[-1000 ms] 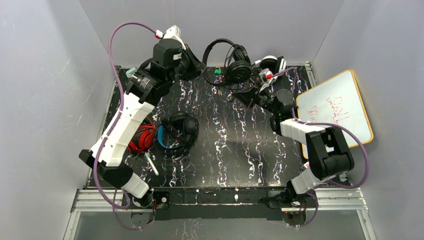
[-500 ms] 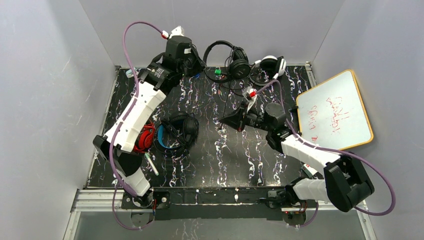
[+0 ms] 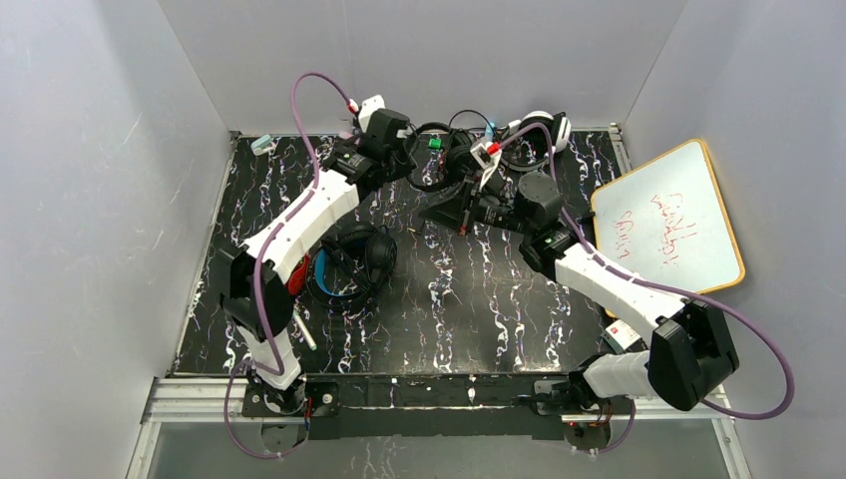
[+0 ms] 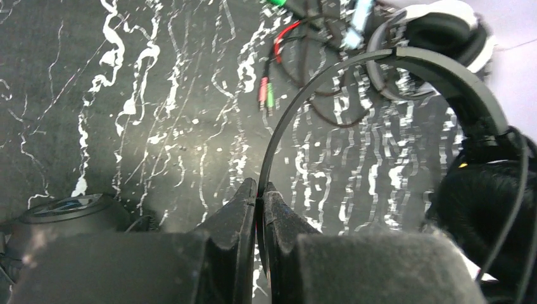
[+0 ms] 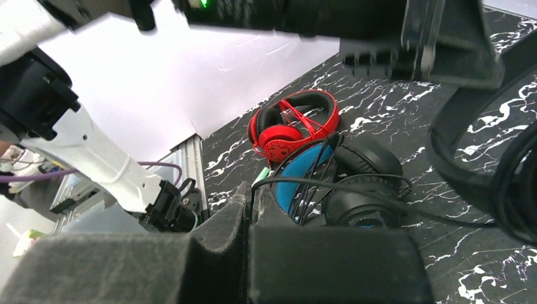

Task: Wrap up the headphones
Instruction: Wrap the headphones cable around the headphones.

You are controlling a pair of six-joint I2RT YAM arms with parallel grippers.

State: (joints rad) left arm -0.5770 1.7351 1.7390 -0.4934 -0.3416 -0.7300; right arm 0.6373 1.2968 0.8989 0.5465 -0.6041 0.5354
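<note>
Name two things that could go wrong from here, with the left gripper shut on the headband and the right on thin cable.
The left gripper pinches the all-black headphones' headband and the right gripper only thin cable; it may slip free, or strain if the arms pull apart. Loose plugs and the white headphones lie close by the all-black headphones; winding could snag and drag them.

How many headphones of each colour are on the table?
Red headphones: 1
Black-and-blue headphones: 1
All-black headphones: 1
White headphones: 1
Total: 4
</note>
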